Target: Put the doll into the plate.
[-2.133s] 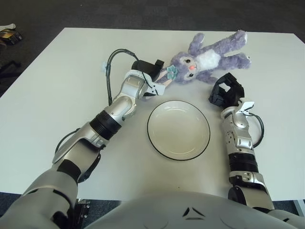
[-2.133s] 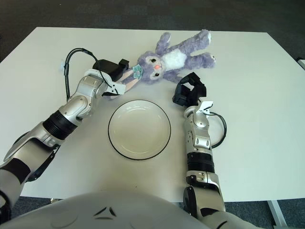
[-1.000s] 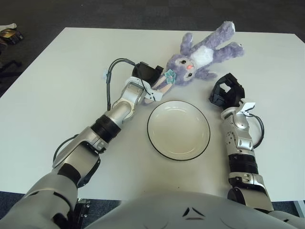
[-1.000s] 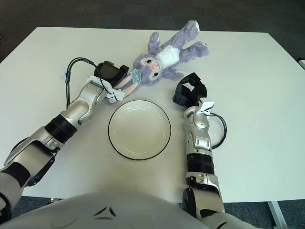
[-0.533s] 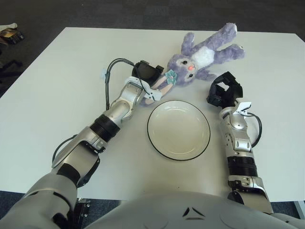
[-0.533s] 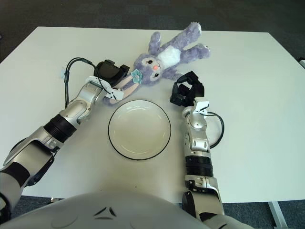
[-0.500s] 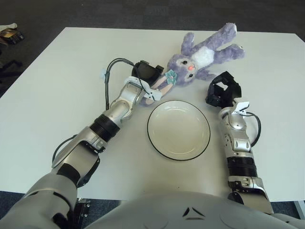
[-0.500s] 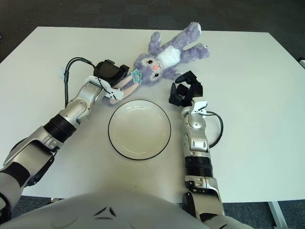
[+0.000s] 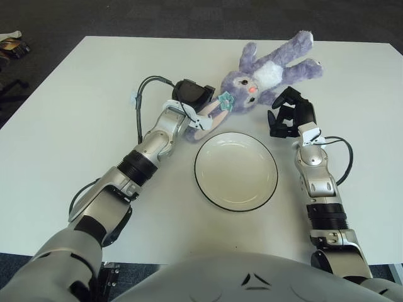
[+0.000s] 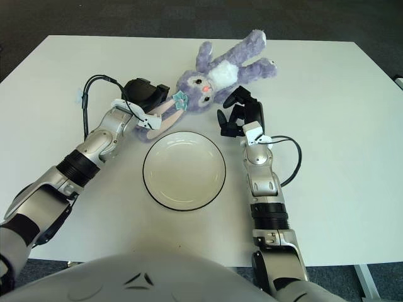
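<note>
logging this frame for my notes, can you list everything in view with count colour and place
doll: 1, purple plush rabbit with white belly and a teal bow by one ear, lying at the far middle of the table, beyond the plate
plate: 1, white with a dark rim, mid table between the two arms, nothing in it
table: 1, white, under everything
dark floor: beyond the table's far edge
small item: 1, too small to identify, on the floor at the far left
left hand: 1, black and silver, closed on the doll's long pink-lined ear, left of the plate's far edge
right hand: 1, black, fingers curled, holding nothing, just right of the doll's head, beyond the plate's right side
</note>
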Controlling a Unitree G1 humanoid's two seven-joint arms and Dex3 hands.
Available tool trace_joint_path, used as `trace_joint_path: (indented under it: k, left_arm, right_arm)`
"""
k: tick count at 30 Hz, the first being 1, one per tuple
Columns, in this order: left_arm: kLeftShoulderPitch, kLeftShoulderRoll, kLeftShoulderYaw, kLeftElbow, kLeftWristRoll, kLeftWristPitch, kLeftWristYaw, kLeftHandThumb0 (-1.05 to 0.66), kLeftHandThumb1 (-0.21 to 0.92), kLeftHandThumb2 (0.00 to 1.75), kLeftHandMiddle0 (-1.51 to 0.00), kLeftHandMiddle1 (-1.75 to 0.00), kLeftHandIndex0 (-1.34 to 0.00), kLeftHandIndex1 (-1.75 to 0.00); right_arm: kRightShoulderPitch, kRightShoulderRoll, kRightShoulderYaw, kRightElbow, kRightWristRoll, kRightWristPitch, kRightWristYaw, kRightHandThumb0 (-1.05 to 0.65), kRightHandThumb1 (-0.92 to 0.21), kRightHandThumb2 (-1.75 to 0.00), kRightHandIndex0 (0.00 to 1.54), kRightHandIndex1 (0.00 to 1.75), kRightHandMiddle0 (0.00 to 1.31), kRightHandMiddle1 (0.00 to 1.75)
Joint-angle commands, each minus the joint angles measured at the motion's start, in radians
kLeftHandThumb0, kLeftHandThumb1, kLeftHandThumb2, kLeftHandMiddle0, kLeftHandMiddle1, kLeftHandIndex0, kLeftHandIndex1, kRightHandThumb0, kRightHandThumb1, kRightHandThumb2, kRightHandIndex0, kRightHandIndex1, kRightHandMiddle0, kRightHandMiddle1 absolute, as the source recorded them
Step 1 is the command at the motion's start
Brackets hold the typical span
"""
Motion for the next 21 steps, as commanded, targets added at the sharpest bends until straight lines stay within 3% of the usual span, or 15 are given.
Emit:
trace_joint_path:
  k: [1,9,10,13,21]
  left_arm:
    - [0.003,0.006,0.008,0.016,-0.004,-0.013,0.037,0.0,0.02,1.65,-0.72,-1.75,-0.71,-1.74]
    - [0.006,0.007,0.011,0.015,-0.015,-0.031,0.062,0.0,0.04,1.62,-0.7,-1.75,-0.7,-1.74]
    - [0.007,0.007,0.012,0.014,-0.017,-0.031,0.063,0.0,0.05,1.62,-0.7,-1.75,-0.69,-1.74]
    - [0.01,0.006,0.013,0.01,-0.018,-0.03,0.07,0.0,0.05,1.62,-0.7,-1.75,-0.69,-1.74]
    - [0.017,0.009,0.015,0.003,-0.03,-0.046,0.109,0.0,0.07,1.59,-0.68,-1.75,-0.68,-1.74]
  right_arm:
    - [-0.027,-0.027,0.01,-0.011,-0.041,0.018,-0.002,-0.45,-0.42,-1.18,0.9,1.75,0.53,1.75]
    - [-0.092,-0.089,0.03,0.046,-0.107,0.025,0.011,-0.43,-0.48,-1.11,0.78,1.75,0.48,1.75]
    - [-0.097,-0.098,0.035,0.051,-0.117,0.024,0.012,-0.28,-0.4,-1.21,0.73,1.75,0.48,1.72]
    - [-0.118,-0.129,0.052,0.062,-0.149,0.032,0.027,-0.1,-0.31,-1.32,0.67,1.75,0.47,1.7]
    - [-0.169,-0.184,0.079,0.081,-0.202,0.047,0.056,-0.01,-0.43,-1.16,0.56,1.63,0.34,1.74]
